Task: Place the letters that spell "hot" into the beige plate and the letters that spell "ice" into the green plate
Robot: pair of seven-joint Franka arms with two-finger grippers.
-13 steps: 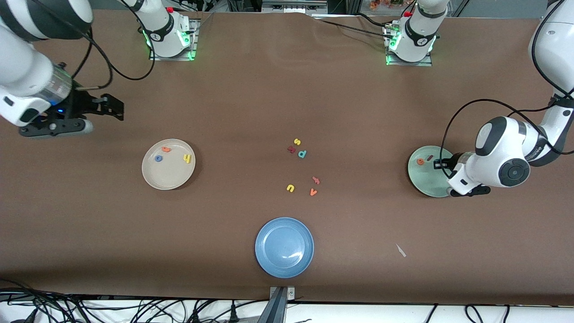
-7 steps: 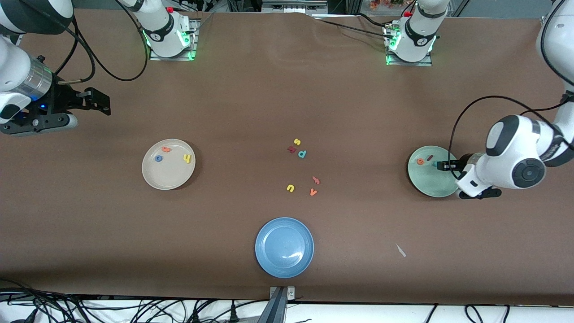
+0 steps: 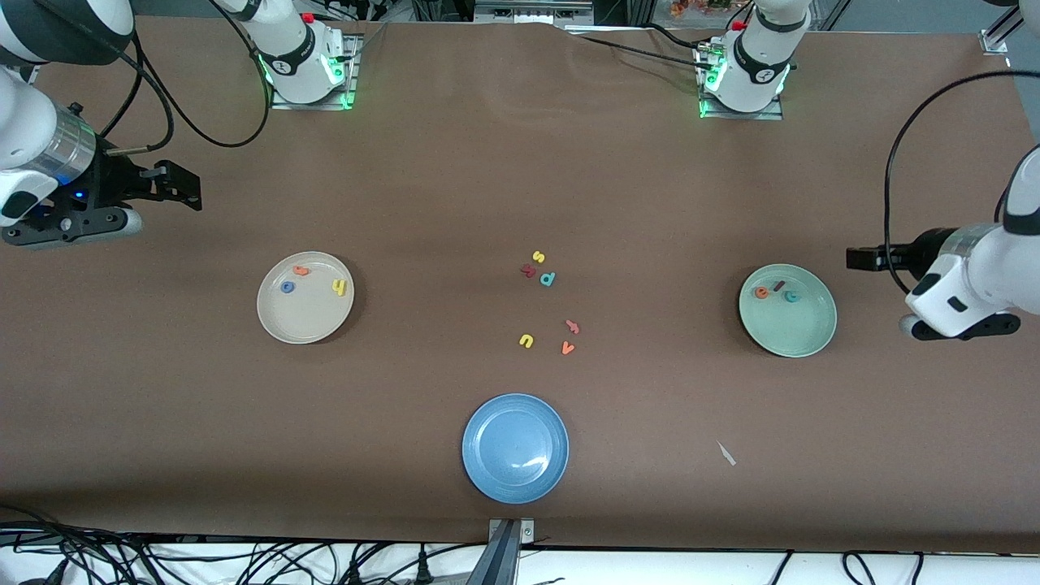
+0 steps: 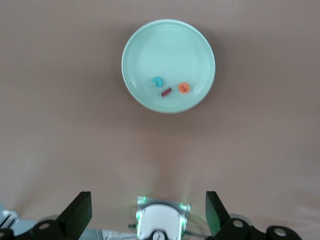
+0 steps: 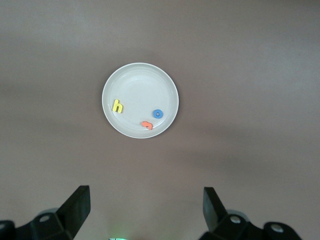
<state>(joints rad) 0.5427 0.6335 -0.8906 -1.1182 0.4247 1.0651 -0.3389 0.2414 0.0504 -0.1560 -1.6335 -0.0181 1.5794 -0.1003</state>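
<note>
My left claw hangs jaws apart at frame right, beside the green plate holding i, e, c. Right claw, also spread, waits upper left above the beige plate holding h, o, t. Risk: a careless sweep nudging either plate.

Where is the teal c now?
The teal c lies in the green plate, toward the left arm's end of the table, beside the dark red i.

Both arms hang raised, left tool and right tool spread wide, empty.
</note>
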